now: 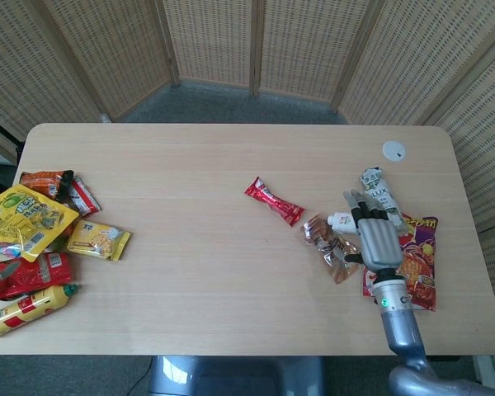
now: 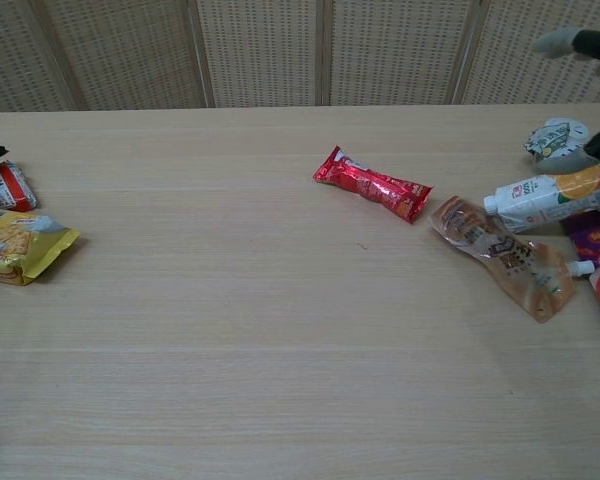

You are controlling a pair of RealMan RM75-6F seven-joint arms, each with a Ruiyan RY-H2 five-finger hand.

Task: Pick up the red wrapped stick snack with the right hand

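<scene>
The red wrapped stick snack (image 1: 274, 200) lies slantwise near the middle of the table (image 1: 198, 272), alone on bare wood; the chest view shows the same snack (image 2: 372, 184). My right hand (image 1: 373, 235) hovers right of it, over the pile of pouches, fingers stretched out and apart, holding nothing. In the chest view only its fingertips (image 2: 578, 42) show at the top right corner. A gap of about a hand's length separates hand and snack. Grey tips at the far left edge by the red packet may be my left hand (image 1: 0, 273); its state is hidden.
Beside the right hand lie a clear brown pouch (image 1: 330, 246), a white and orange drink pouch (image 2: 555, 190), a green-white packet (image 1: 378, 190) and a red-purple bag (image 1: 418, 268). A white disc (image 1: 393, 150) sits far right. Several snack packets (image 1: 21, 216) crowd the left edge.
</scene>
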